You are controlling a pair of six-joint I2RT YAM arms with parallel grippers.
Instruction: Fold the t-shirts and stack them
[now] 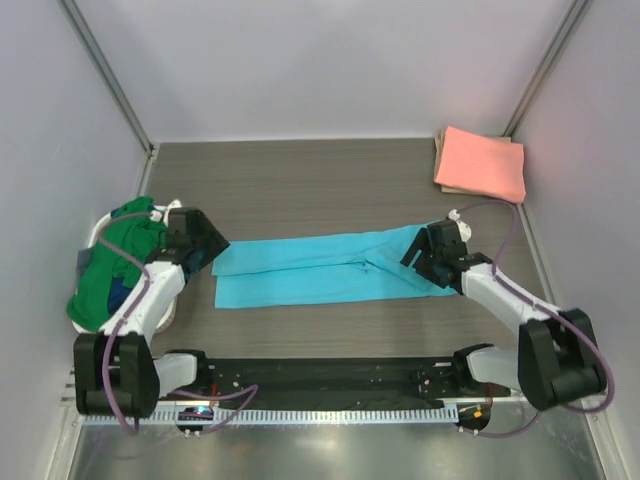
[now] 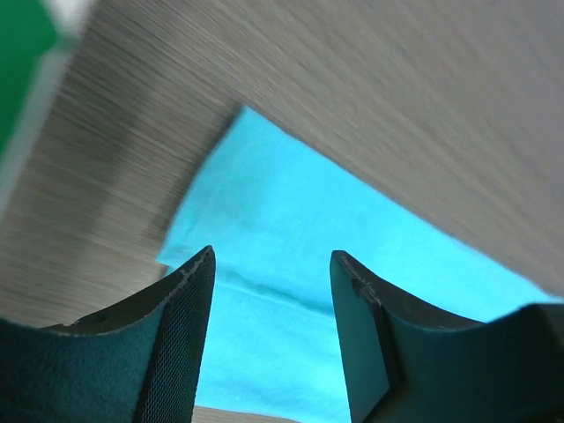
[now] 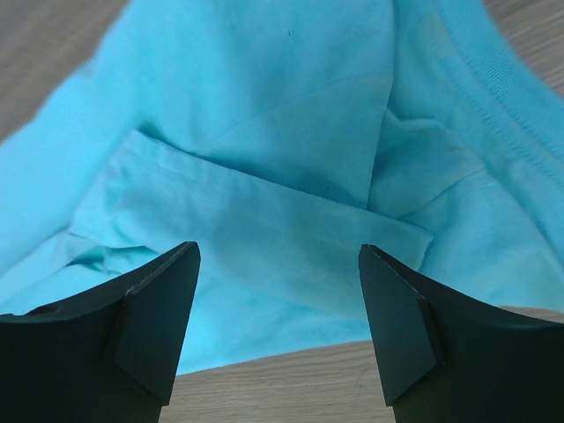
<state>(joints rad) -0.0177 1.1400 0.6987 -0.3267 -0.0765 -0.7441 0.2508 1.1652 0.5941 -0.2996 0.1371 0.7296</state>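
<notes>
Left gripper [image 2: 271,256] - jaws spread, nothing between them, hanging just over the left short end of the sky-blue shirt [image 1: 320,270]. Cloth lies flat below and runs off to this gripper's right.

Right gripper [image 3: 278,251] - jaws also spread, empty, just above the other end. The wrist view shows a folded flap under it and what looks like collar ribbing to its right. The rest of the shirt runs to its left.

Key relation: the shirt is a long narrow band on the table [image 1: 300,180], long axis left-right, spanning gripper to gripper, so each arm has its own end and neither is nearer overall. Likely next fold is end over end along that axis.

Left of the left gripper: green shirt [image 1: 125,265] heaped in the white basket [image 1: 97,235]. Far beyond the right gripper, well apart: folded salmon-pink shirt [image 1: 482,162] in the back corner, probably the stack spot.
</notes>
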